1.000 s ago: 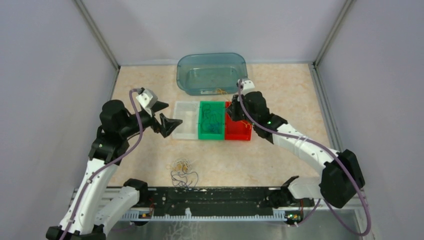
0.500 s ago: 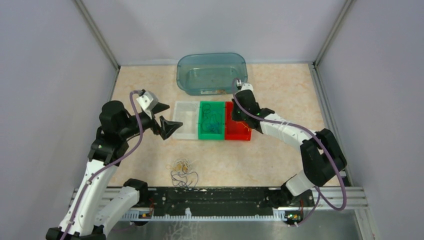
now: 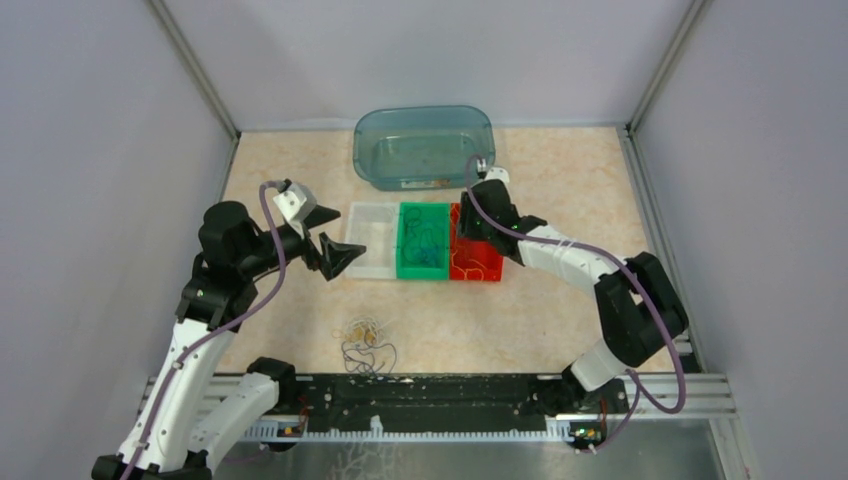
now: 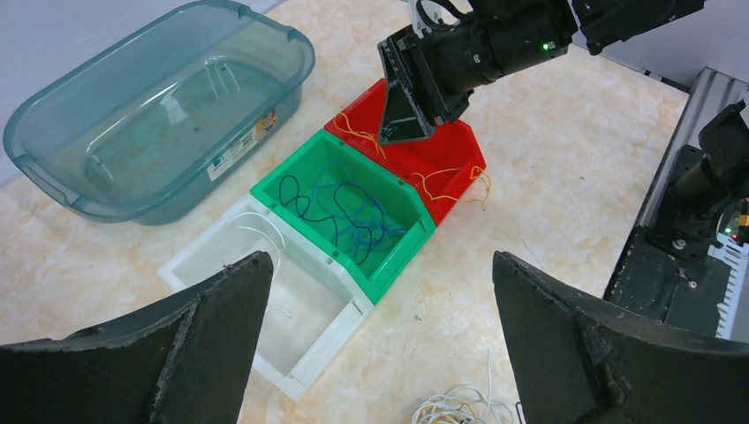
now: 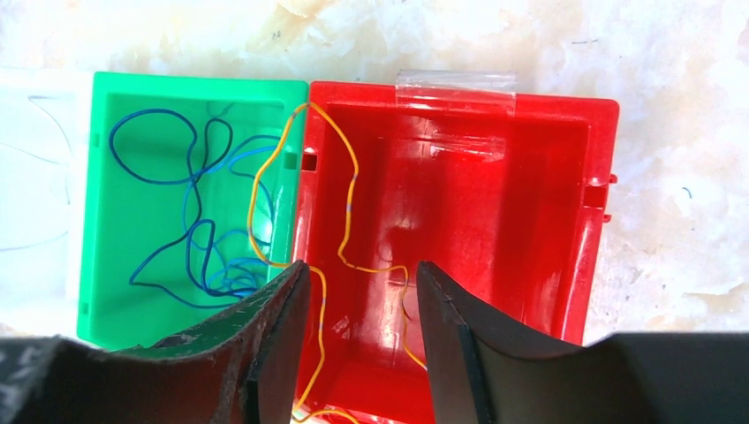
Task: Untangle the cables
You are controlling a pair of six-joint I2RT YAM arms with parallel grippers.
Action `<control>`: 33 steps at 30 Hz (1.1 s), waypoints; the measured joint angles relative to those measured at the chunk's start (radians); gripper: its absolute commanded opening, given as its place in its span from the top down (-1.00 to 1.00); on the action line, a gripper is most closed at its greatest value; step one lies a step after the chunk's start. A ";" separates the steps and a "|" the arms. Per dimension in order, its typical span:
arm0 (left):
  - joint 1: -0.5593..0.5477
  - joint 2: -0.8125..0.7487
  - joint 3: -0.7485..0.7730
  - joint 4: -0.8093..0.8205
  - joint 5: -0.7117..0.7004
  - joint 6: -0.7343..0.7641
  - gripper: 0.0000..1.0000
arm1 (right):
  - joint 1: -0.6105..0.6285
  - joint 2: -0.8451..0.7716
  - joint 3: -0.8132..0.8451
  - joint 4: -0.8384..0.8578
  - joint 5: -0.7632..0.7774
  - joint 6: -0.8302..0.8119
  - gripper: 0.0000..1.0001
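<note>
A tangle of white, yellow and dark cables (image 3: pixel 365 343) lies on the table near the front; its top shows in the left wrist view (image 4: pixel 459 408). Blue cables (image 5: pixel 194 221) lie in the green bin (image 3: pixel 422 272). A yellow-orange cable (image 5: pixel 305 221) lies in the red bin (image 5: pixel 530 203), one loop draped over the green bin's edge. A thin white cable (image 4: pixel 265 238) is in the white bin (image 3: pixel 368 262). My right gripper (image 5: pixel 362 269) hangs over the red bin, open, with the yellow cable loose between its fingers. My left gripper (image 3: pixel 348 228) hovers wide open left of the white bin, holding nothing.
A teal see-through tub (image 3: pixel 425 145) stands behind the three bins. The black mounting rail (image 3: pixel 430 395) runs along the near edge. Grey walls close in the table on the left, right and back.
The right arm folded its elbow and dropped its gripper toward the red bin, then its jaws parted and the yellow cable came free. The left arm stayed put.
</note>
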 measured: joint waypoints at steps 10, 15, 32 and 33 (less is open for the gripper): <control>0.000 0.007 0.000 0.001 0.009 -0.003 -0.99 | 0.000 -0.101 0.011 -0.029 0.008 -0.037 0.00; 0.000 0.016 0.002 0.000 0.014 -0.002 -0.99 | 0.010 -0.205 0.002 -0.090 -0.072 -0.071 -0.22; 0.000 0.023 0.017 0.000 0.026 0.002 -0.99 | 0.100 -0.410 -0.238 -0.229 -0.153 -0.031 0.02; 0.000 0.023 0.017 0.000 0.026 0.002 -0.99 | 0.100 -0.396 -0.238 -0.227 -0.154 -0.026 0.03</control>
